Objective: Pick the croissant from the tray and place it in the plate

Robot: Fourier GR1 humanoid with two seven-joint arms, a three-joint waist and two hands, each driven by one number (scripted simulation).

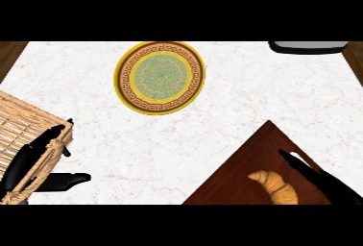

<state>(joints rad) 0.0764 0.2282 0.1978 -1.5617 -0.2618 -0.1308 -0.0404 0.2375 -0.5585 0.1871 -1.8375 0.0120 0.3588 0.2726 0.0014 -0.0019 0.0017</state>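
Here the right black hand [322, 178] is held with fingers straight, just right of one golden curved croissant [276, 187] on one dark wooden tray [234, 178]. One yellow patterned round plate [160, 78] is seen far up-left. The left black hand [32, 158] is spread over one woven wicker basket [21, 127].

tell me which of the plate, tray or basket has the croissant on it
The dark wooden tray at lower right: the croissant lies on it. The yellow plate and wicker basket hold none.
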